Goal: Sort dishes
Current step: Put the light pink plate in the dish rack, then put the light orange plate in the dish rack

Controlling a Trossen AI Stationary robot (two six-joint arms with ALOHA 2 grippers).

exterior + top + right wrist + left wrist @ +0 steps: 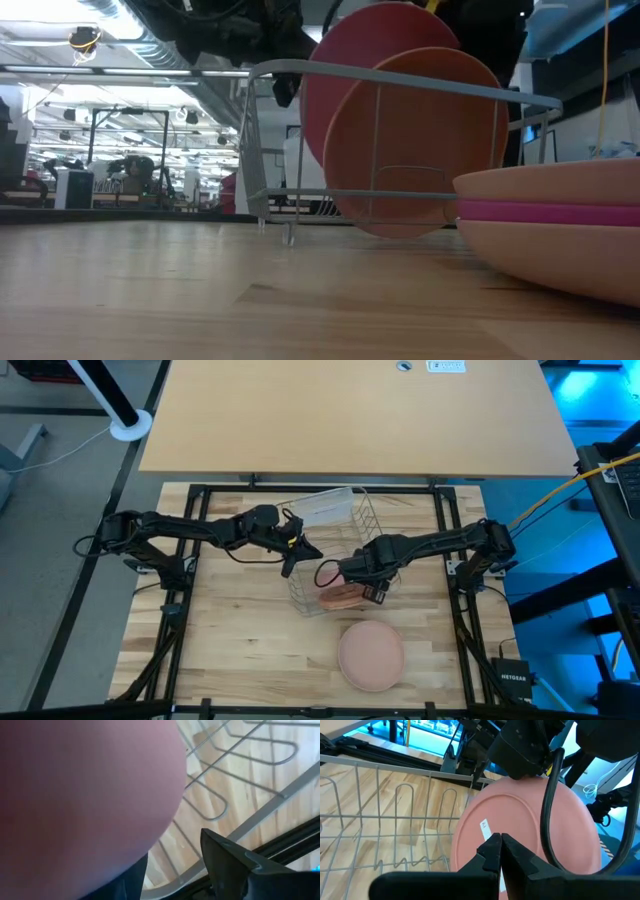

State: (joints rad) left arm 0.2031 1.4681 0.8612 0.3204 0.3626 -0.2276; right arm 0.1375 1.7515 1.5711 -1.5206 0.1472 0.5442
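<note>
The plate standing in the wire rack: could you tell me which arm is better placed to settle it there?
Probably the right: its tool is open at the plate over the wire rack. The left tool is shut, holding nothing beside it.

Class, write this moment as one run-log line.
left claw: shut, at rack | right claw: open at plate in rack | stack: waiting on table

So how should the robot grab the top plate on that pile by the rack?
Probably by its rim. The pile lies flat on the table, three plates nested, so only the top plate's raised edge sticks out to pinch. Come straight down from above on the side away from the rack, where nothing stands in the way.
</note>
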